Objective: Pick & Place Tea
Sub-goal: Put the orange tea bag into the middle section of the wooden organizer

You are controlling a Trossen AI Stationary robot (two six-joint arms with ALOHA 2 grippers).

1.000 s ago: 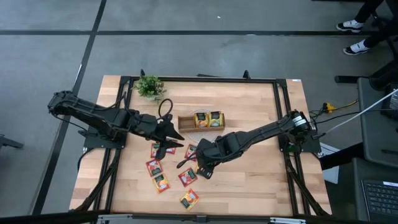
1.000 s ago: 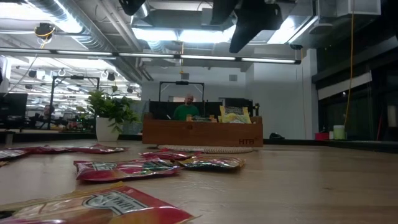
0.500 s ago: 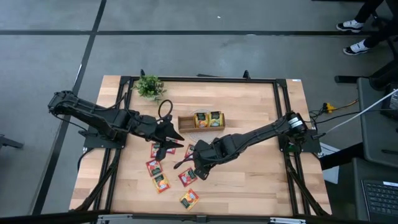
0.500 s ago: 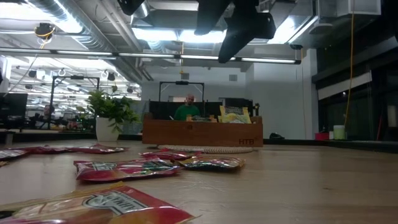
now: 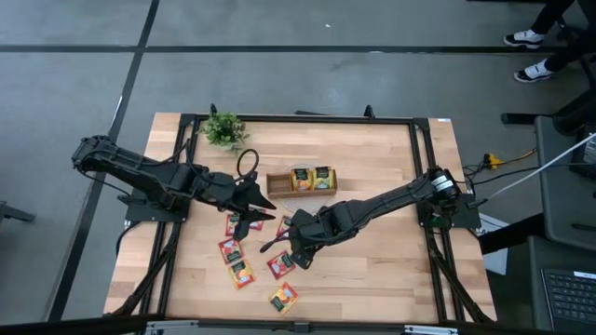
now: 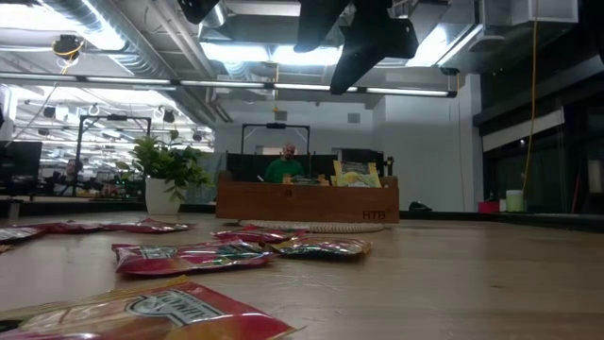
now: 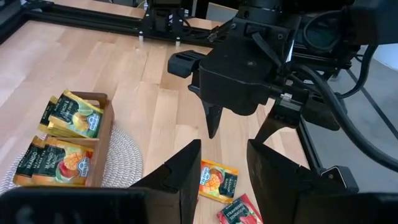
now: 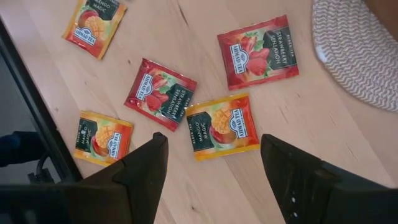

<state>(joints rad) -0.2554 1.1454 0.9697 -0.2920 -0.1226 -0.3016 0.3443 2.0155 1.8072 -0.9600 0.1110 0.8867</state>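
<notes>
hovering open, right tool [image 5: 282,246] above tea sachets [image 8: 222,126] lying flat on the desk [image 5: 372,270], jaws spread wide; left tool [image 5: 253,209] hanging just beside, seemingly parted too, near wooden tray [image 5: 300,180]

Wooden table [image 5: 372,270]: tea sachets [image 5: 240,272] (loose), woven mat [image 8: 360,56], potted plant [image 5: 223,129].

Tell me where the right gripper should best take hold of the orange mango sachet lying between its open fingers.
The orange mango sachet lies flat on the table, so the right gripper should probably come straight down from above and pinch across two opposite edges. Its lower edge looks freest; the upper left corner touches or overlaps a red strawberry sachet, so gripping there risks dragging both.
</notes>
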